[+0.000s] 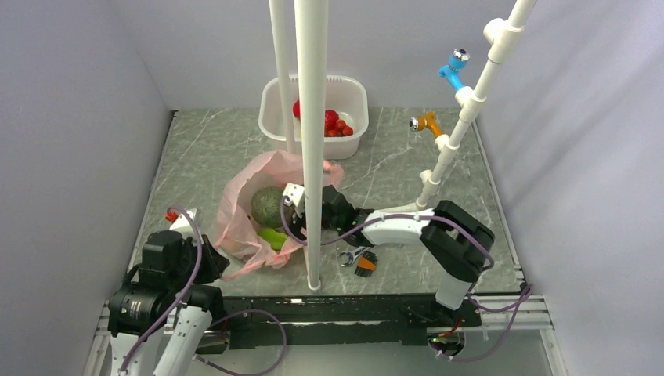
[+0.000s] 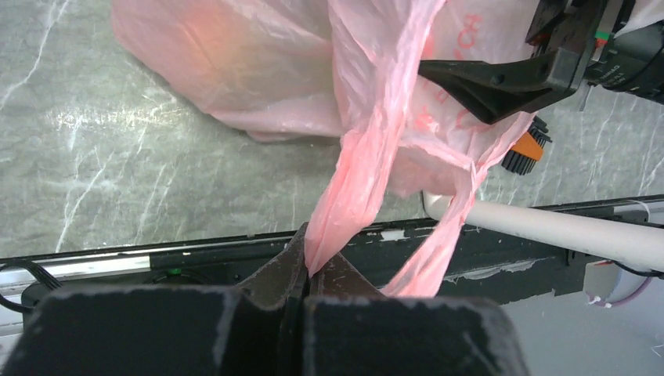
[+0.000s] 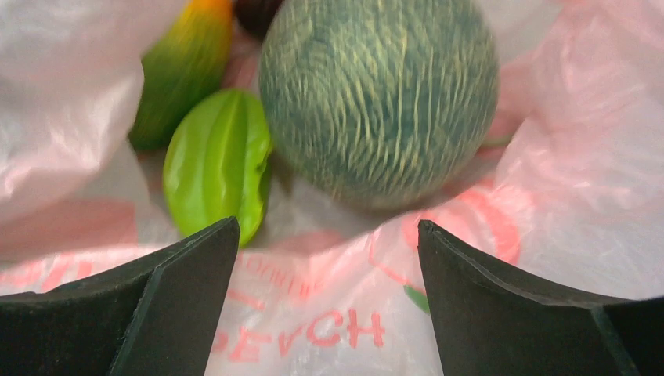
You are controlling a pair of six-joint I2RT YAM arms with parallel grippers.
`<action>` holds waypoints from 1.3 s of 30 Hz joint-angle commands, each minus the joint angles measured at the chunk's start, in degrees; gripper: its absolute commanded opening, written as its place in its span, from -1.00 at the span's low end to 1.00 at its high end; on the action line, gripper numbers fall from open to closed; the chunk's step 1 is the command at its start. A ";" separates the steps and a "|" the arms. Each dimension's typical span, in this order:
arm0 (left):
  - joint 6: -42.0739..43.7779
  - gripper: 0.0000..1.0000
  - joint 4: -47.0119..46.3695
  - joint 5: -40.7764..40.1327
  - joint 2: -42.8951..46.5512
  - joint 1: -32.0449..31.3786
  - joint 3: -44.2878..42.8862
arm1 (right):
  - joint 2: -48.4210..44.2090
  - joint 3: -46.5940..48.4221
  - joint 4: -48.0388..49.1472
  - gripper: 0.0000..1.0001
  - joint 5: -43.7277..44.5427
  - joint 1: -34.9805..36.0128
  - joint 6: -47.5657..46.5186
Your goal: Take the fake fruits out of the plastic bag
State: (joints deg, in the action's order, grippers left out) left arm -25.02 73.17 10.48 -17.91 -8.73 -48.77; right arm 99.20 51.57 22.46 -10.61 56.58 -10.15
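Between your left jaws: a twisted loop handle (image 2: 350,188) of the plastic bag (image 2: 235,63), clamped tight and stretched taut toward the desk's near edge. Your right jaws: spread wide, gripping nothing, held at the bag's open mouth over its printed lip. Straight ahead of them, inside the bag, sits the dull-green ball (image 3: 380,94). Just beside it on the left is a ribbed bright-green piece (image 3: 215,160), and behind that a green piece fading to yellow (image 3: 176,70). From above, the bag lies on the desk (image 1: 196,149) between your two arms, partly behind a white pole (image 1: 312,141). Red pieces (image 1: 335,122) lie in the white tub (image 1: 354,94) at the far edge, right behind the bag. An orange-handled tool (image 1: 365,265) lies just beside your right arm (image 1: 407,227).
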 commanded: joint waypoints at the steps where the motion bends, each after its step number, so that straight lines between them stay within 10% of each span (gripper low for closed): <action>1: -1.28 -1.00 -3.53 -0.03 1.01 -0.23 0.60 | -2.56 1.60 1.24 0.78 -2.00 0.69 4.72; 10: 1.39 -1.00 1.75 3.97 -2.21 -0.21 4.39 | 1.91 13.05 -1.30 0.81 -2.14 0.69 2.69; 18: 1.07 -0.99 2.64 3.39 -2.01 -0.23 1.04 | 10.43 26.09 -7.13 0.99 -2.58 -0.42 19.84; 27: 1.24 -0.99 0.82 6.57 -1.96 -0.23 3.96 | 11.94 21.83 -4.05 0.99 -6.51 -7.01 37.91; 39: 0.25 -1.00 -2.87 7.37 -1.88 -0.23 -2.10 | 9.21 14.08 -0.83 0.63 -19.25 -6.17 28.16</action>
State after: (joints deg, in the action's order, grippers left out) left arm -24.73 73.52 17.28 -19.94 -8.73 -45.19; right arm 111.20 67.02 17.56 -22.35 49.23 20.73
